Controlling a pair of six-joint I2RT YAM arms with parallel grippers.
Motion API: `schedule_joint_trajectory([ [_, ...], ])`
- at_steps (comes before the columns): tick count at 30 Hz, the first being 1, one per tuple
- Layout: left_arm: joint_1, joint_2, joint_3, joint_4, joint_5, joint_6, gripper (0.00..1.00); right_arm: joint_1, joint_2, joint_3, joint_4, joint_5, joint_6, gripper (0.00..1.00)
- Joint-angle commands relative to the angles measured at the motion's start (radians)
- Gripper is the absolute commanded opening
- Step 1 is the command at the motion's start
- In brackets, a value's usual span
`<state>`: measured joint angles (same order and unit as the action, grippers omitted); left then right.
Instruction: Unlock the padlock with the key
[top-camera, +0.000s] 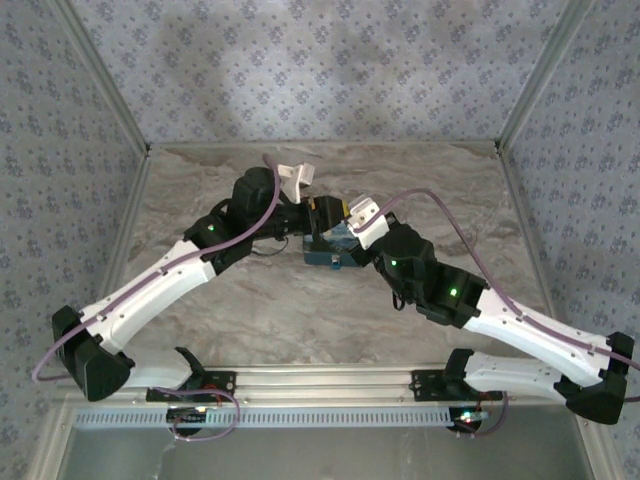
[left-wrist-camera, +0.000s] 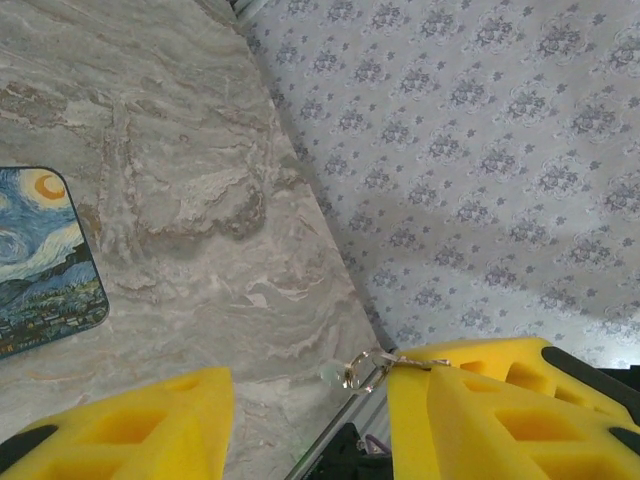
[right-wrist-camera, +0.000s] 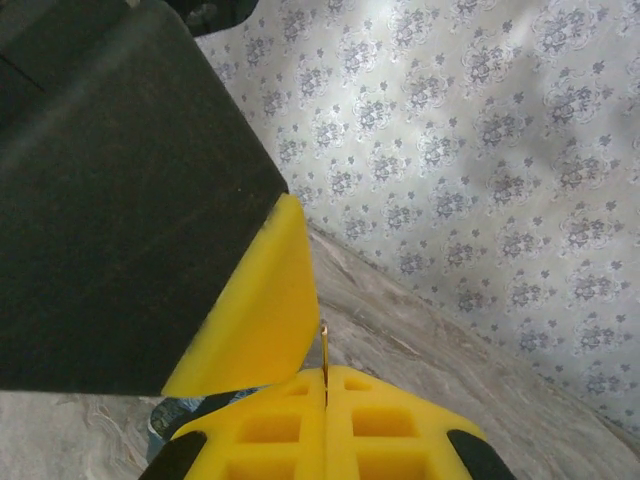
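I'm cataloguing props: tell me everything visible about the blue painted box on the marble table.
The blue painted box is a small, clasped case with a rounded corner and dark rim, printed with a swirling night sky, yellow crescent moon and dark village. It lies flat on the grey marble tabletop, partly cut off by the picture's left edge.

Grey veined marble table (top-camera: 300, 320) spreading wide, blue starry-night box (left-wrist-camera: 40, 260) lying flat on it near centre, sitting slightly toward twelve o'clock, marble running on all around it
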<state>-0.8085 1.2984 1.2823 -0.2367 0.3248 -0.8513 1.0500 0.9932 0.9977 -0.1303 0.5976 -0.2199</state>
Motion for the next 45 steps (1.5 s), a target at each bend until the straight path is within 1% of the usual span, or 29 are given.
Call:
schedule_joint_trajectory([
  [1, -0.009, -0.010, 0.037, 0.034, -0.013, -0.014, 0.55, 0.007, -0.014, -0.008, 0.044, 0.047, -0.027, 0.00],
  [6, -0.012, -0.001, 0.045, 0.040, -0.024, -0.022, 0.56, 0.027, -0.018, -0.016, 0.055, 0.061, -0.043, 0.00],
  [8, -0.013, 0.007, 0.051, 0.048, -0.023, -0.028, 0.58, 0.033, -0.015, -0.018, 0.060, 0.069, -0.046, 0.00],
  [17, -0.021, 0.027, 0.065, 0.083, -0.026, -0.037, 0.59, 0.048, -0.003, -0.018, 0.077, 0.088, -0.068, 0.00],
  [20, -0.025, 0.032, 0.068, 0.087, -0.033, -0.041, 0.52, 0.054, 0.000, -0.020, 0.087, 0.099, -0.073, 0.00],
  [22, -0.028, 0.038, 0.072, 0.086, -0.033, -0.041, 0.50, 0.057, 0.001, -0.021, 0.095, 0.101, -0.077, 0.00],
  [28, -0.033, 0.055, 0.088, 0.083, -0.027, -0.041, 0.36, 0.070, 0.019, -0.017, 0.104, 0.118, -0.091, 0.00],
  [29, -0.033, 0.057, 0.088, 0.083, -0.026, -0.041, 0.33, 0.071, 0.021, -0.017, 0.106, 0.122, -0.094, 0.00],
  [31, -0.034, 0.059, 0.089, 0.085, -0.024, -0.041, 0.22, 0.073, 0.024, -0.017, 0.107, 0.127, -0.096, 0.00],
  [36, -0.035, 0.062, 0.088, 0.083, -0.024, -0.042, 0.11, 0.073, 0.037, -0.011, 0.123, 0.155, -0.101, 0.00],
  [39, -0.035, 0.062, 0.089, 0.081, -0.025, -0.041, 0.00, 0.074, 0.048, -0.010, 0.138, 0.171, -0.111, 0.00],
  [42, -0.035, 0.059, 0.089, 0.075, -0.037, -0.035, 0.00, 0.076, 0.051, -0.007, 0.144, 0.170, -0.107, 0.00],
  [43, -0.035, 0.059, 0.089, 0.073, -0.042, -0.031, 0.00, 0.076, 0.049, -0.005, 0.142, 0.167, -0.101, 0.06],
  [45, -0.035, 0.056, 0.089, 0.070, -0.050, -0.021, 0.00, 0.071, 0.038, -0.001, 0.120, 0.151, -0.071, 0.20],
])
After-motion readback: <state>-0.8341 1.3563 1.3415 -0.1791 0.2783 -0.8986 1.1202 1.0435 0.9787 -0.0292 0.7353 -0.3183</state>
